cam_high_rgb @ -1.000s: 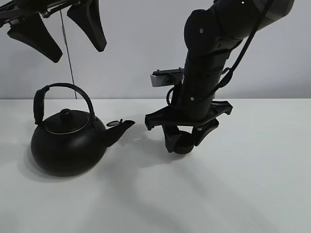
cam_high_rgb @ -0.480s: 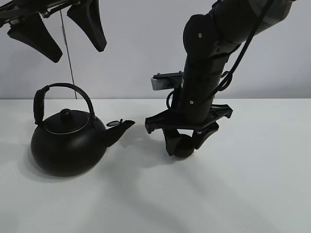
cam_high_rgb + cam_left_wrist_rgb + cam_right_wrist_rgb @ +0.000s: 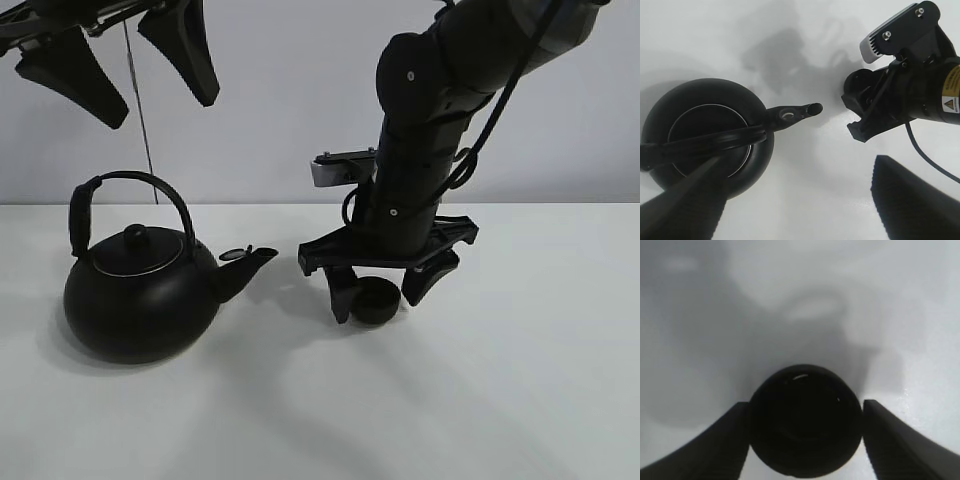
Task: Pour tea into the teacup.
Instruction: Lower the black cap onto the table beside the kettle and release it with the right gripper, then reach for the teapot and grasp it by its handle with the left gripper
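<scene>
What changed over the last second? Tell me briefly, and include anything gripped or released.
The right gripper spread its jaws and let go of the teacup, which now sits on the table between them. The kettle and the open left gripper high above it stayed as they were.

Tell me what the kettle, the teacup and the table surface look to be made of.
Kettle: probably cast iron or enamelled metal, matte black with a soft sheen on its belly; a thin bright ring edges the lid.
Teacup: matte black, possibly ceramic or iron; only a small glint at the rim.
Table: smooth white, perhaps laminate; no grain shows.
</scene>
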